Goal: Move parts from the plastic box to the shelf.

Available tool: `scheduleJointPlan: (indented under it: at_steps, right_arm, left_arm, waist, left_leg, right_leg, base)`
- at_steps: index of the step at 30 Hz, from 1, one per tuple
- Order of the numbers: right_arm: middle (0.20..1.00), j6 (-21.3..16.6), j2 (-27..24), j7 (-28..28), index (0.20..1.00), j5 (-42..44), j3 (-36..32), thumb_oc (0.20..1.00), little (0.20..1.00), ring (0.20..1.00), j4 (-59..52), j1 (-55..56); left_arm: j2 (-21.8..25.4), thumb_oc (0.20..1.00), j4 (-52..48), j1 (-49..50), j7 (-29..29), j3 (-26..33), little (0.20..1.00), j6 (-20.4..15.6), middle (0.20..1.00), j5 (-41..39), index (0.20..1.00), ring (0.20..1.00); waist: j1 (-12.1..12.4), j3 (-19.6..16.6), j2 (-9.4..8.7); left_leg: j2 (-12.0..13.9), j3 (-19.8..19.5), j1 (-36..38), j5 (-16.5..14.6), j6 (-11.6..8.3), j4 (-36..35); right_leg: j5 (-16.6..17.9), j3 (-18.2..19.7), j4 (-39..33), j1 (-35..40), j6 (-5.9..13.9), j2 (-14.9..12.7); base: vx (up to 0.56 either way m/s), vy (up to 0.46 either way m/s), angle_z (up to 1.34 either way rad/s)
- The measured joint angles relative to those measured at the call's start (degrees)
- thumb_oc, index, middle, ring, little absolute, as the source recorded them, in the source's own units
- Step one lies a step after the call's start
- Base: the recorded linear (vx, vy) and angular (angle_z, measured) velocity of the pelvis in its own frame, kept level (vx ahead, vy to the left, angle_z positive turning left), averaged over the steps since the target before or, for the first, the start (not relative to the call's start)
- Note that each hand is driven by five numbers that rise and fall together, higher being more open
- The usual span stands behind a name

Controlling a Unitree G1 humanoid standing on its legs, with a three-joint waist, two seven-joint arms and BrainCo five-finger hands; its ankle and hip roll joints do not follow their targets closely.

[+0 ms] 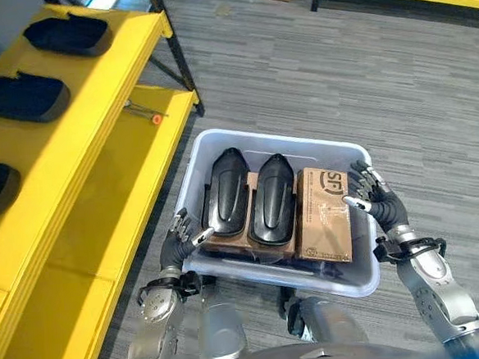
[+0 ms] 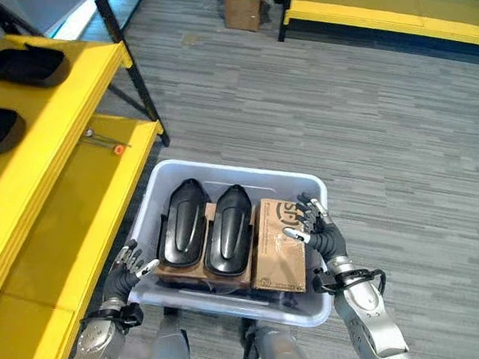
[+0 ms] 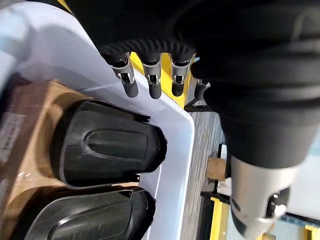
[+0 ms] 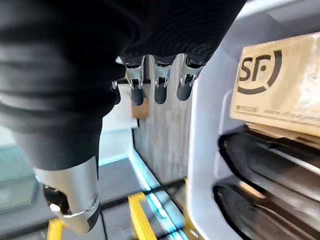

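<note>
Currently listed: one plastic box [image 1: 191, 168], white, open-topped, resting in front of the robot beside the yellow shelf [image 1: 85, 207]. Two black moulded parts [image 1: 225, 190] are laid side by side lengthwise in the box, touching or nearly so, and rest on a flat brown carton [image 1: 252, 248] beneath them. A second cardboard carton [image 1: 324, 215] is placed just beside the parts, on the box's right side, against the wall. The left hand [image 1: 182, 235] is set at the box's left rim; its fingers [image 3: 152, 82] are seen loosely bent over the rim's edge, the thumb apart, and nothing is enclosed by them. The right hand [image 1: 376, 199] is set at the box's right rim, with fingers [image 4: 159, 85] likewise relaxed and spread beside the wall; no part is held. Three further dark parts [image 1: 20, 96] are stored in a row on the shelf's upper level. A small tool with an orange tip [image 1: 146, 114] is left on the lower level. Grey striped floor [image 1: 364, 80] is recorded below the box.
</note>
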Motion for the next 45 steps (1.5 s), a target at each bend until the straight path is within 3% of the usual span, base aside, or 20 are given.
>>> scheduleJointPlan:
  at_steps: [2, 3, 6, 11, 23, 29, 36, 45]
  right_arm:
    - [1.000, 0.11, -1.45, 0.32, 1.000, 0.99, -1.52, 1.000, 1.000, 1.000, 0.12, 0.30]
    - [1.000, 0.48, -0.37, 0.31, 1.000, 0.99, -2.22, 1.000, 1.000, 1.000, 0.40, 1.35]
    - [1.000, 1.36, 1.81, 0.70, 1.000, 0.99, -1.63, 1.000, 1.000, 1.000, 0.20, 2.47]
    - [1.000, 2.25, 2.01, 1.18, 1.000, 0.87, -1.24, 1.000, 1.000, 1.000, 0.15, 2.43]
    - [1.000, 2.35, 1.85, -0.60, 1.000, -1.17, -0.24, 1.000, 1.000, 1.000, 0.20, -2.51]
    - [1.000, 2.30, 1.99, -3.23, 1.000, -1.35, 6.39, 1.000, 1.000, 1.000, 3.88, -10.98]
    - [1.000, 2.08, 3.42, -7.67, 1.000, -1.44, 10.67, 1.000, 1.000, 1.000, 10.24, -22.15]
    - [1.000, 1.98, 6.16, -10.42, 1.000, -1.31, 12.52, 1.000, 1.000, 1.000, 15.15, -25.78]
  left_arm:
    - [-0.54, 1.000, -0.56, -0.25, -0.06, -0.31, 1.000, -0.26, 1.000, 0.00, 1.000, 1.000]
    - [-0.05, 1.000, -0.60, -1.29, 0.05, -0.34, 1.000, -0.19, 1.000, -0.01, 1.000, 1.000]
    - [0.59, 1.000, -1.13, -1.42, -0.01, -0.05, 1.000, -0.06, 1.000, 0.01, 1.000, 1.000]
    - [1.38, 1.000, -1.82, -0.98, 0.01, 0.90, 1.000, -0.08, 1.000, 0.01, 1.000, 1.000]
    - [1.50, 1.000, -2.45, 0.07, 0.32, 0.84, 1.000, -0.02, 1.000, 0.03, 1.000, 1.000]
    - [2.57, 1.000, -3.59, -3.38, 2.11, -1.58, 1.000, -0.06, 1.000, -0.02, 1.000, 1.000]
    - [2.28, 1.000, -3.55, -9.07, 5.74, -3.18, 1.000, -1.44, 1.000, -2.06, 1.000, 1.000]
    - [1.84, 1.000, -3.37, -12.86, 8.81, -4.28, 1.000, -2.41, 1.000, -2.39, 1.000, 1.000]
  waist:
    - [-2.19, 0.16, 3.99]
    - [-3.23, 0.87, 2.92]
    - [-2.02, 0.92, 1.75]
    - [-2.31, 0.58, 0.86]
    - [-2.98, -0.59, -0.16]
    - [-2.23, 0.11, 0.66]
    - [-0.58, 6.64, 3.99]
    - [0.05, 11.60, 3.24]
  left_leg:
    - [-0.28, 4.20, 3.06, -0.36, 1.55, -1.39]
    - [-1.97, 5.02, 3.55, 0.10, 1.98, -1.62]
    - [-6.13, 9.64, 5.91, -1.80, 4.76, -2.58]
    - [-9.28, 11.72, 7.30, -2.98, 6.58, -3.06]
    - [-8.81, 13.00, 7.20, -3.00, 6.58, -4.29]
    - [-8.69, 12.72, 0.73, -1.81, 6.74, -3.67]
    - [-8.63, 11.83, -3.47, -1.10, 6.61, -2.82]
    - [-8.67, 11.46, -6.40, -1.03, 6.55, -2.59]
  right_leg:
    - [-0.37, 0.44, 0.76, -0.17, 1.95, 0.05]
    - [-0.02, 1.35, 0.80, -0.68, 3.37, -1.65]
    - [-0.03, 4.27, 1.02, -0.96, 5.44, -5.91]
    - [2.66, 4.49, -3.42, 1.84, 8.15, -9.23]
    - [5.90, 4.97, -10.23, 3.59, 8.15, -8.26]
    - [7.49, 4.68, -10.47, -2.34, 8.13, -8.27]
    - [8.37, 3.98, -10.47, -5.71, 8.02, -8.25]
    - [8.41, 3.58, -10.24, -8.28, 7.99, -8.31]
  base:
    - [0.06, 0.316, -0.39]
    - [0.09, 0.408, -0.17]
    - [0.05, 0.213, -0.41]
    - [0.05, 0.153, -0.17]
    - [0.00, 0.018, -0.06]
    - [-0.07, -0.023, 0.02]
    - [-0.03, -0.026, 0.05]
    - [-0.01, 0.002, 0.02]
